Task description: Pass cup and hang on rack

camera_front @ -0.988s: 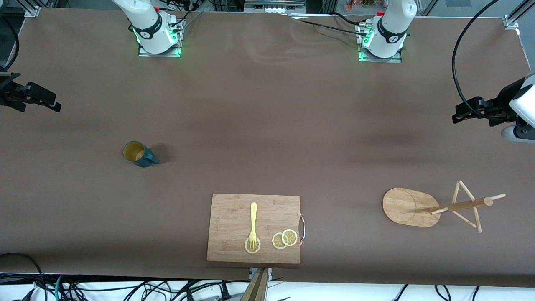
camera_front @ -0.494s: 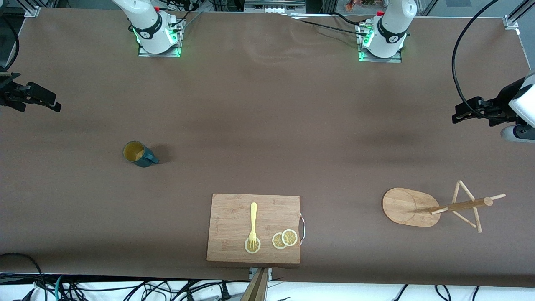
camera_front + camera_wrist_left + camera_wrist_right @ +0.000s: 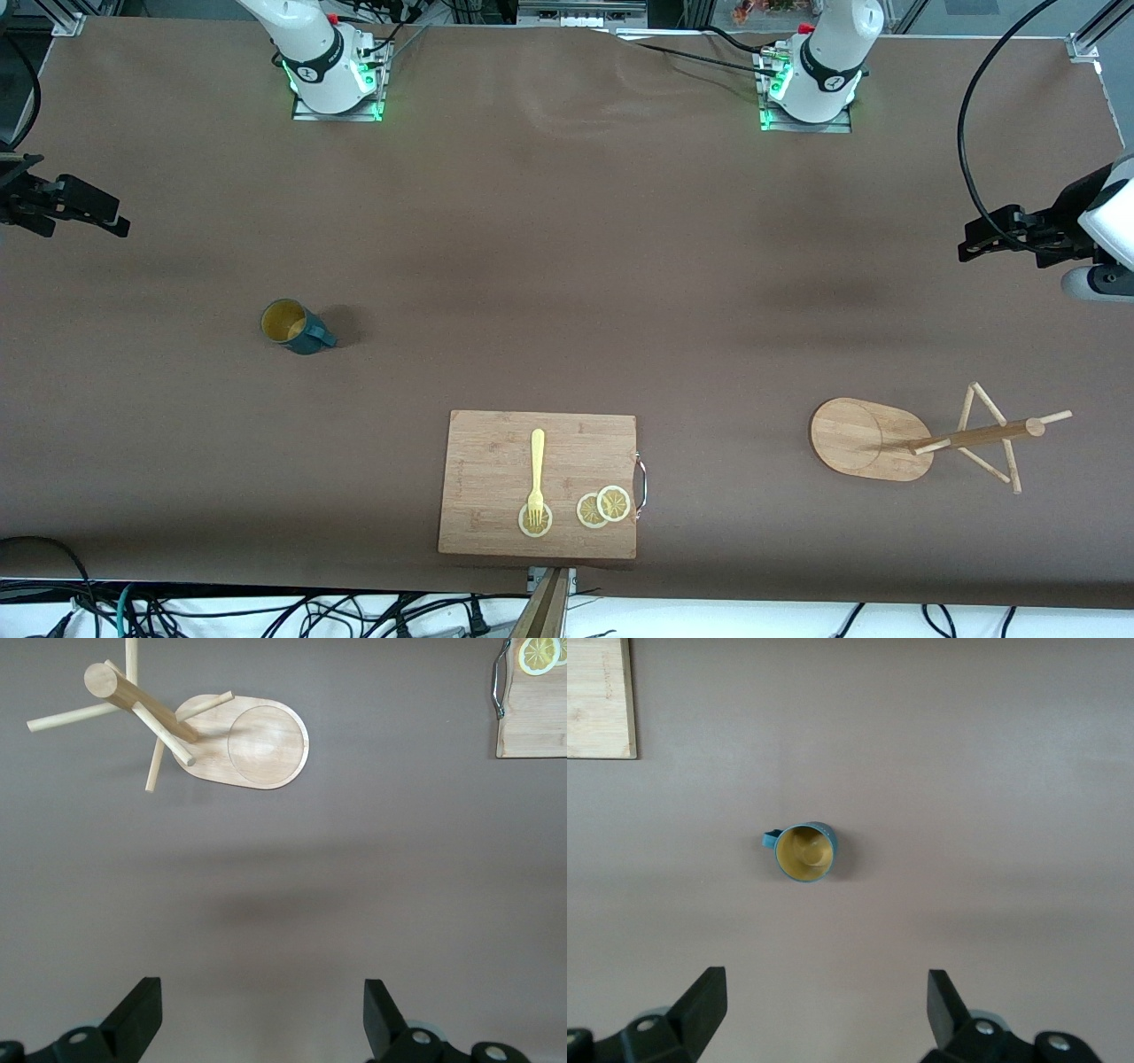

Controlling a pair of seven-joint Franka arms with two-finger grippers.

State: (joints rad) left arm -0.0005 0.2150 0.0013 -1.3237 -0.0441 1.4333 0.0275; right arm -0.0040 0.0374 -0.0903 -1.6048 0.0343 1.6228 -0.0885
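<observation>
The cup (image 3: 295, 326) is standing upright on the desk (image 3: 567, 266) toward the right arm's end, mouth up, its handle (image 3: 324, 338) pointing toward the middle of the desk and slightly toward the front camera. Nothing is touching it. The right gripper (image 3: 75, 208) is hovering at that end of the desk, well apart from the cup, with its fingers (image 3: 700, 1005) spread wide and holding nothing; its wrist view is looking straight down on the cup (image 3: 804, 851), which suggests a pose chosen for sighting the cup before a descent.

The rack (image 3: 921, 439) is standing toward the left arm's end, nearer the front camera than the cup – oval base (image 3: 864, 439) flat on the desk, post rising from it, thin pegs (image 3: 997, 443) branching near the top. The left gripper (image 3: 1001, 235) is waiting over that end of the desk, its fingers (image 3: 137, 1014) likewise wide apart and empty, with the rack (image 3: 248, 742) in its wrist view.

Cup and rack are lying at the two ends, each near one arm only – hence, in all likelihood, the hand-over: the right arm picking up, the left arm hanging. No step of the task is yet done.

A board (image 3: 539, 483) is lying between them at the desk's near edge, carrying a fork (image 3: 537, 474) and three lemon slices (image 3: 604, 506); it is apparently playing no part.
</observation>
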